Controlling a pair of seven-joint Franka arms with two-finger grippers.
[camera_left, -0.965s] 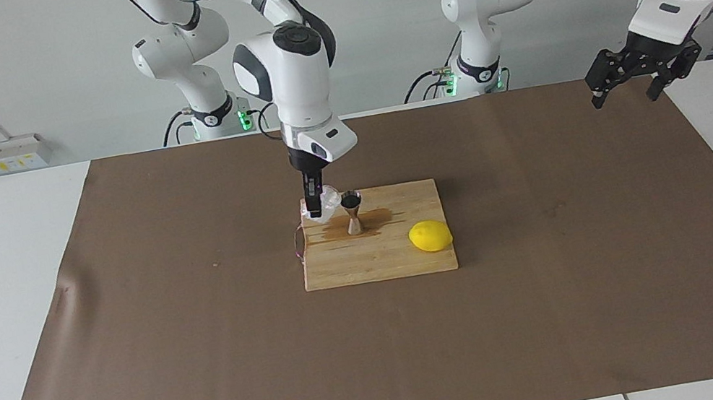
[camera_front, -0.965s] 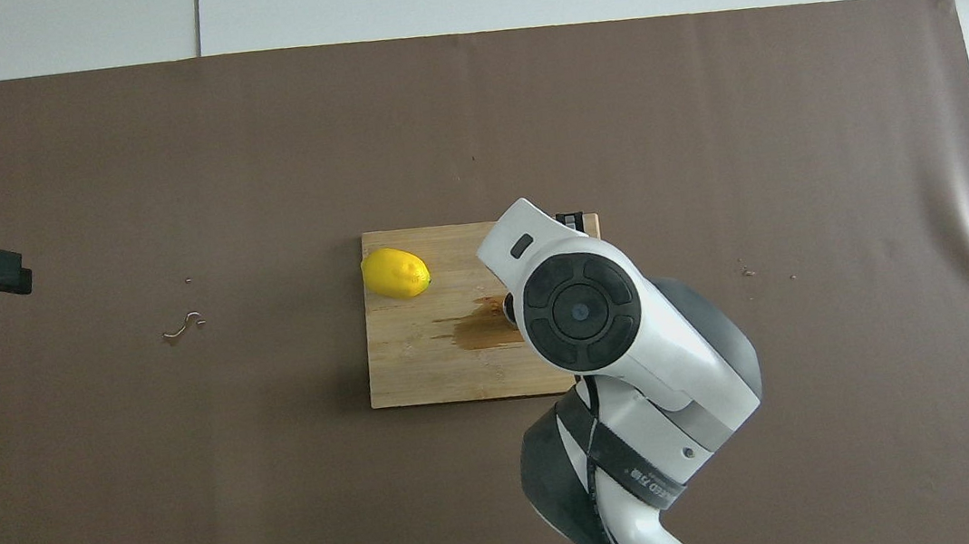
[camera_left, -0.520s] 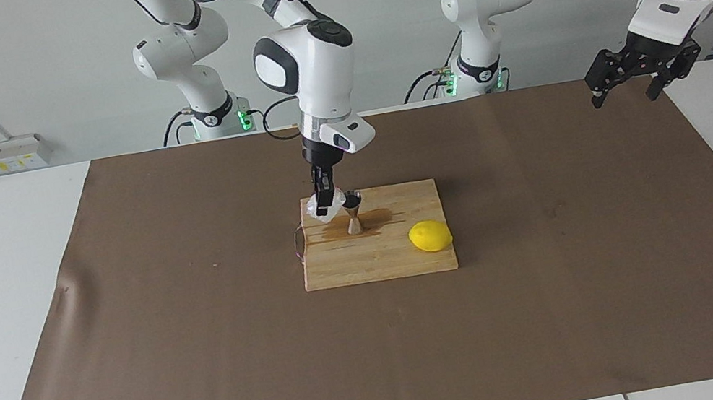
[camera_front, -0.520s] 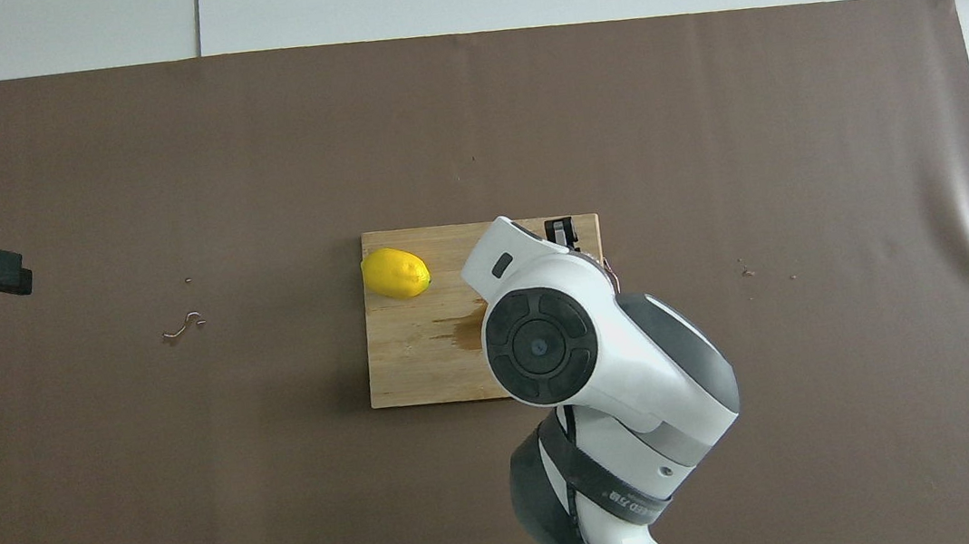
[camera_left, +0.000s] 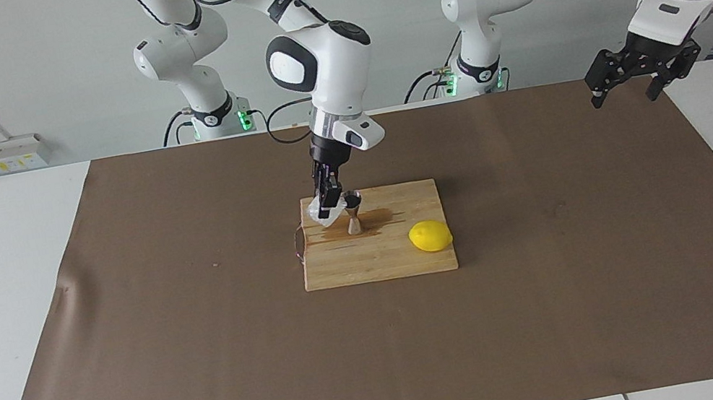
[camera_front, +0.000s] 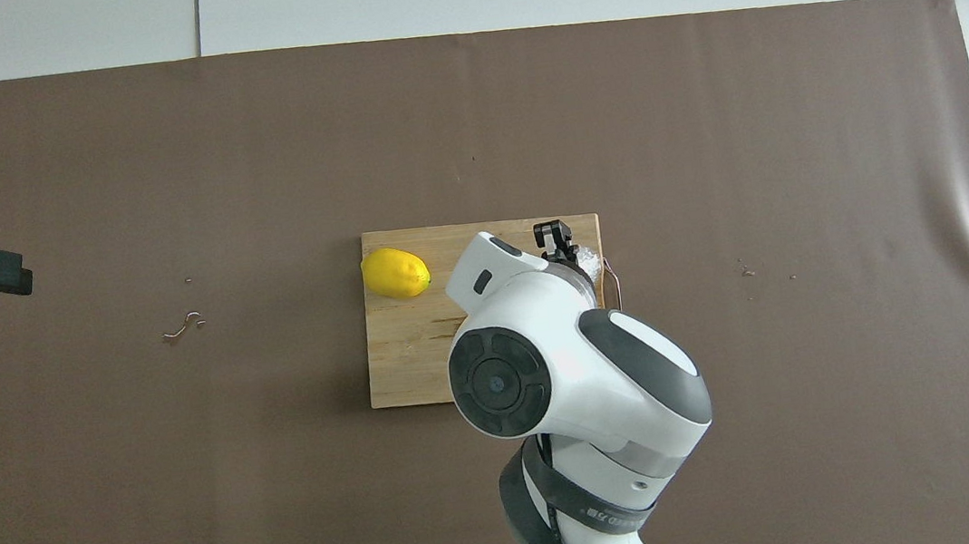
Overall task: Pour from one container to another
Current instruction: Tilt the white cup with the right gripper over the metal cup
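We see the right gripper [camera_left: 327,206] over the cutting board [camera_left: 382,261], on the board's half farther from the robots and toward the right arm's end of the table. Its fingers are some way apart on the small whitish cup [camera_left: 323,216], gripping it around its body, and the cup hangs tilted well above the wood rather than standing on it. The cup's upper edge leans toward the metal jigger [camera_left: 352,213], which stands upright on the board lower down, dark mouth up. Around the jigger's foot a dark wet stain [camera_left: 375,220] spreads over the wood toward the left arm's end.

In the overhead view the right arm's wrist hides the jigger, and only the gripper's dark tip [camera_front: 554,241] and a bit of the cup [camera_front: 585,259] show past it, near the board's [camera_front: 404,363] edge.

A lemon [camera_left: 430,236] lies on the same board, at the corner farther from the robots toward the left arm's end, well apart from the cup and jigger; from above it [camera_front: 395,273] is in plain sight. A thin wire loop [camera_left: 297,244] sticks out from the board's side at the right arm's end.

The left gripper [camera_left: 625,86] waits in the air over the edge of the brown mat [camera_left: 206,344] at the left arm's end of the table, with its fingers spread and nothing between them.
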